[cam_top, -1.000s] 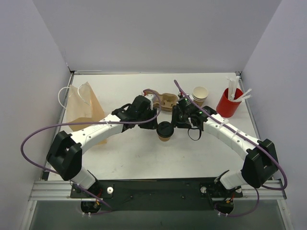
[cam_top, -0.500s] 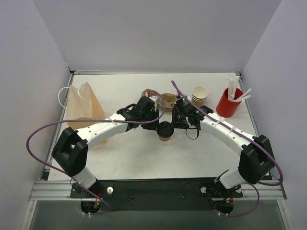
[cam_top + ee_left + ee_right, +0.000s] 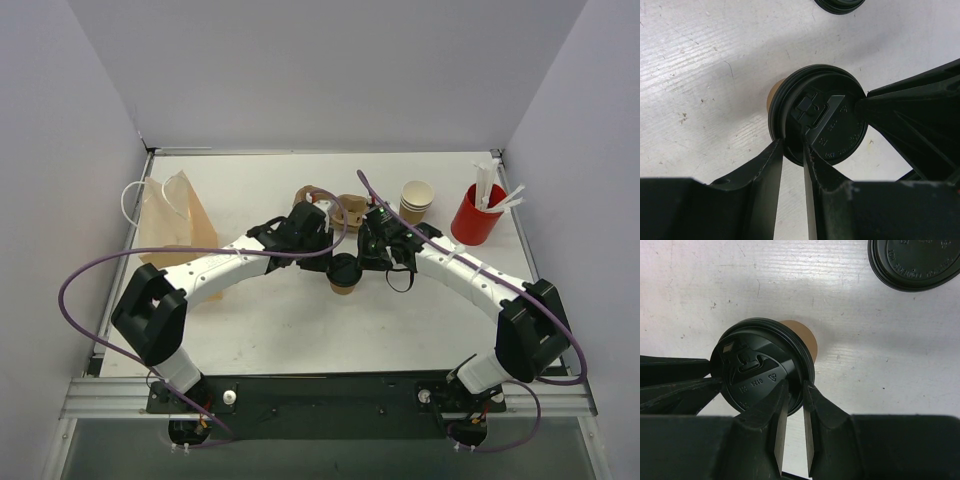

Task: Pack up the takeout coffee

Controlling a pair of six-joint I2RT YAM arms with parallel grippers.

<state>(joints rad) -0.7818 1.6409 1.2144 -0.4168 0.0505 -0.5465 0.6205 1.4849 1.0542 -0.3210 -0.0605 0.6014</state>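
The takeout coffee (image 3: 343, 273) stood upright near the middle of the table (image 3: 260, 330), its kraft-tan wall showing only as a sliver under the fitted black lid (image 3: 825, 120). Both tools were on that lid. The left gripper (image 3: 793, 155) came in from about 10 o'clock in the overhead view, its jaws narrowed onto the rim, one finger outside the edge and one on the lid's top. The right gripper (image 3: 793, 396) came in from about 2 o'clock and pinched the rim in the same way, its jaws nearly together. In each wrist view the other tool's dark fingers touched the lid a quarter-turn away.

A spare lid (image 3: 915, 262) lay flat on the table near the coffee, apart from it; the overhead view hid it under the wrists. At 12 o'clock from the coffee sat a kraft cup carrier (image 3: 350, 208), partly covered by the two wrists. A stack of paper cups (image 3: 417, 198) stood between 1 and 2 o'clock, and at 2 o'clock, well apart, a red cup (image 3: 477, 214) held white sticks. The brown paper bag (image 3: 175, 225), with white handles, was between 9 and 10 o'clock by the left wall. The left forearm (image 3: 225, 265) lay across the line from coffee to bag, and purple cables (image 3: 75, 290) looped off both arms.
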